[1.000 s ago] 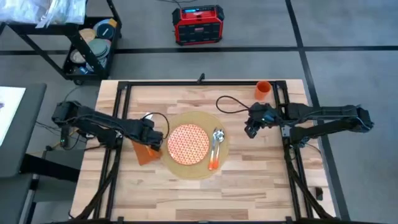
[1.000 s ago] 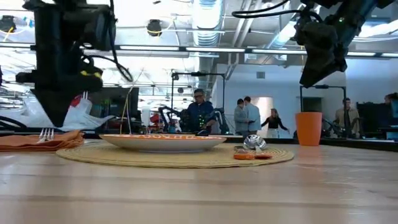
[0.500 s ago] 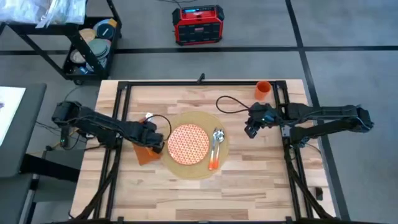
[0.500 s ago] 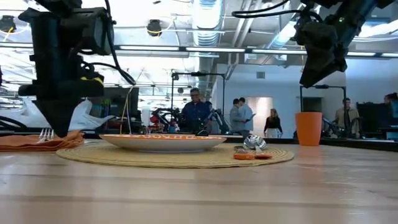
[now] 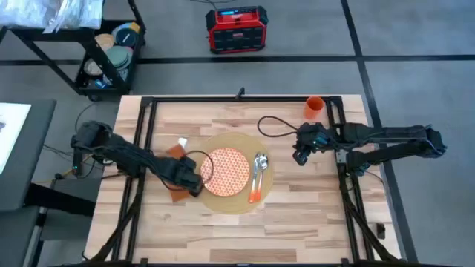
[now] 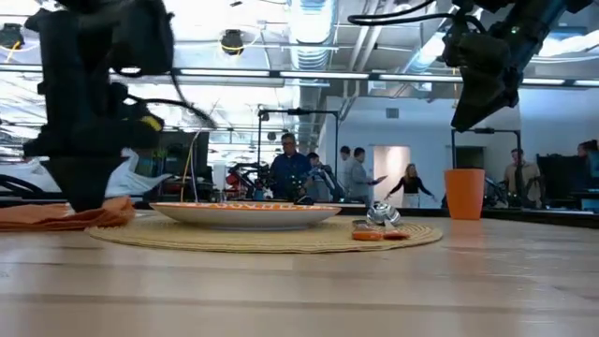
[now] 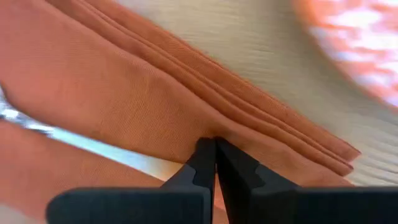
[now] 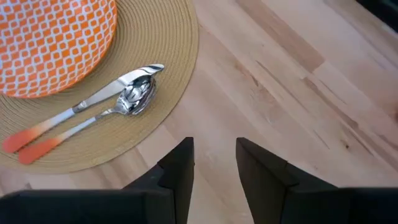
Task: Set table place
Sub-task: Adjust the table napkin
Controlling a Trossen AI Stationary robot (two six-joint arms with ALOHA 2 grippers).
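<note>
Light-wood butcher-block tabletop (image 5: 245, 230) with black frame, seen from above. Near its middle, a round tan woven placemat (image 5: 237, 144) carrying an orange-patterned plate (image 5: 225, 171). Just right of the plate, still on the mat, an orange-handled knife and spoon (image 5: 257, 176) lying side by side, steel ends toward the far edge, handles toward the near one. Left of the mat, a rust-orange napkin (image 5: 174, 153), folded in layers, its inner edge touching or lapping the mat rim, a glint of steel cutlery on top of it in the left wrist view. Small orange cup (image 5: 314, 107) upright near the far right corner, well apart from the rest.

Left gripper (image 5: 194, 186) down at the near end of the napkin, beside the mat's left rim; fingers (image 7: 202, 167) pressed together, tips right at a napkin fold, pinching the cloth or only touching it impossible to tell. Right gripper (image 5: 299, 154) raised above bare wood to the right of the mat; fingers (image 8: 177, 171) parted a little, nothing between them.

Wide bare wood along the near edge and at the near right; a black cable (image 5: 271, 126) looping across the far side between mat and cup. Beyond the tabletop, a red box (image 5: 236, 28) on the floor, a cart (image 5: 111, 55) with dishes at far left, and people (image 6: 299, 173) standing in the room behind.
</note>
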